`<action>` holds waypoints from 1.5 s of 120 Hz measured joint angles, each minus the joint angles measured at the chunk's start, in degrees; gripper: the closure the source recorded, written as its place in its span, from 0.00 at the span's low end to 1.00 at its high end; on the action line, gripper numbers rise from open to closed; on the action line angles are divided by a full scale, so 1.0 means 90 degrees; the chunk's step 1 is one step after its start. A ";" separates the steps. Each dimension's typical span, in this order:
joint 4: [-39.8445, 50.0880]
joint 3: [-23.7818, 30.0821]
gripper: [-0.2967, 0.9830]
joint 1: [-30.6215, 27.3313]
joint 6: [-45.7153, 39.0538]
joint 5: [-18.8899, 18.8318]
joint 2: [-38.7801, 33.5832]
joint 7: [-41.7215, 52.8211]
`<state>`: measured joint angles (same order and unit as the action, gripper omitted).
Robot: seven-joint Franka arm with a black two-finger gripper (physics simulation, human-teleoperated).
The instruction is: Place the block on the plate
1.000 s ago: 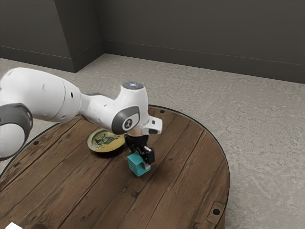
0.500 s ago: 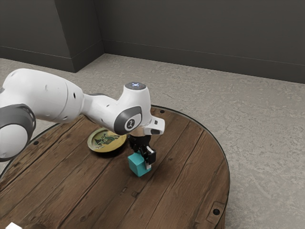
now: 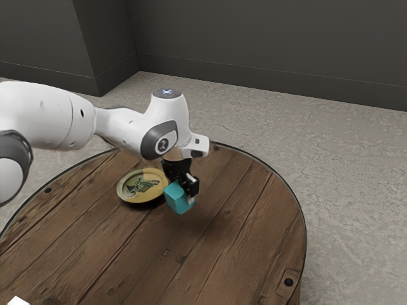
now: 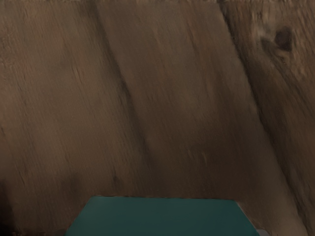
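Teal block [image 3: 179,198]: I'd ease it sideways at a steady height, well clear of the rim, centre it, square it up, lower till it sits, then let go. Looks like a plain cube, flat faces, no markings, leaning slightly. Seems off the wood, just beside the plate.
Gripper [image 3: 182,192]: pinching the block between its fingers, looks solid enough.
Plate [image 3: 141,185]: yellowish, green drawing in the middle, nothing on it, so aim there.
Table [image 3: 229,254]: round, brown planks.
Arm [image 3: 57,117]: white, reaching in from the exterior view's left.
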<state>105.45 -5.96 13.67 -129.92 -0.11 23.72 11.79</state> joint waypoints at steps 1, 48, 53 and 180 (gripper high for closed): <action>-0.0011 0.0006 0.47 -0.0032 0.0007 -0.0006 -0.0001 0.0002; -0.0405 0.1660 0.46 -0.2556 0.0355 -0.0873 0.0100 0.0145; -0.0480 0.1965 0.46 -0.2905 0.0399 -0.1012 0.0169 0.0163; -0.1148 0.2641 0.26 -0.3863 0.1078 -0.1948 0.0510 0.0661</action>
<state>95.12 17.81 -21.09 -120.22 -17.64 28.31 17.74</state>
